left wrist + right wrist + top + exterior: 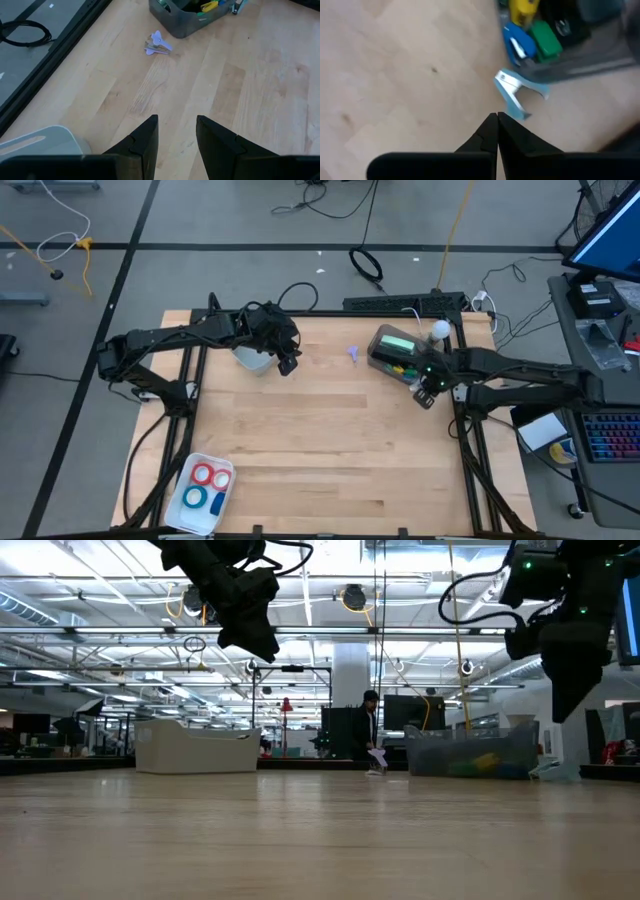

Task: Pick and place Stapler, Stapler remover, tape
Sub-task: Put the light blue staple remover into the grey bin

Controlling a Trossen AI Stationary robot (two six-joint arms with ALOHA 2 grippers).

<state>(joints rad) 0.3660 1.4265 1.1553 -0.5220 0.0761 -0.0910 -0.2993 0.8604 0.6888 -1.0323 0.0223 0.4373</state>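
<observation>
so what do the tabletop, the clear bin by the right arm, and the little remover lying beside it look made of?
Tabletop: wood, probably butcher-block; pale strips with visible grain and a satin sheen.
Clear bin: looks like translucent grey plastic; coloured items show through its wall.
Staple remover: seemingly pale blue plastic wings with a shiny rivet, likely metal. The jaw material can't be judged.

You won't find any text, label, brand, number or sign that can be read in these views. The black item in the clear bin [580, 55] carries a pale mark, but it is too blurred to make out.
</observation>
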